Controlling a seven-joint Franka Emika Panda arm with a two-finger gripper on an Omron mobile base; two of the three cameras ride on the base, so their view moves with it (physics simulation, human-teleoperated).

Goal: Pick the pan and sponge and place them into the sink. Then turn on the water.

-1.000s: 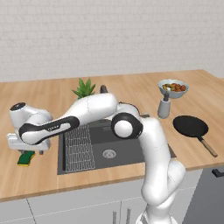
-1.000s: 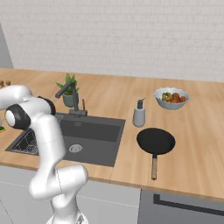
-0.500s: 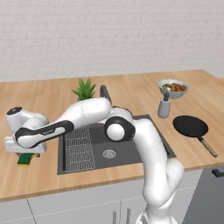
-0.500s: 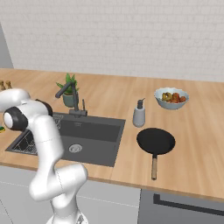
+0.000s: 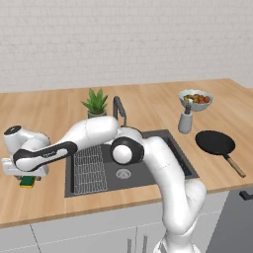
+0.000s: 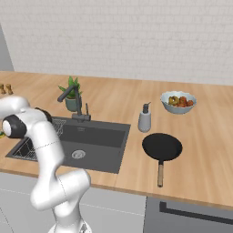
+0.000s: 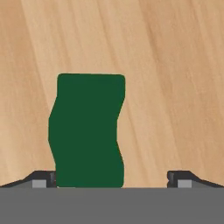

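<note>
Reaching far to its left, the white arm has lowered its hand (image 5: 27, 174) over the sponge (image 5: 27, 182) during the last second. In the left base view the sponge lies on the wooden counter (image 5: 49, 111) just left of the sink (image 5: 148, 170), a sliver of yellow and green showing under the hand. A second ago the hand sat higher with more of the sponge in sight; now it presses close above it. The pan (image 5: 216, 143) rests on the counter well to the right of the sink, handle toward the front edge, untouched. A potted plant (image 5: 95, 103), a soap dispenser (image 5: 185, 120) and a bowl of food (image 5: 195, 99) stand behind.

In the right base view the arm's elbow (image 6: 13, 125) blocks the hand. The pan (image 6: 162, 147) sits right of the sink (image 6: 91, 141), and the faucet (image 6: 73, 100) runs no water.

In the hand view the sponge's green top (image 7: 86, 130) lies straight ahead on the counter (image 7: 175, 87). Two dark fingertips (image 7: 43, 178) stand wide apart; the sponge sits off-centre, touching the left one and well clear of the right.

The descent looks nearly complete, so closing on the sponge is likely next. Neither object is in the sink yet.
</note>
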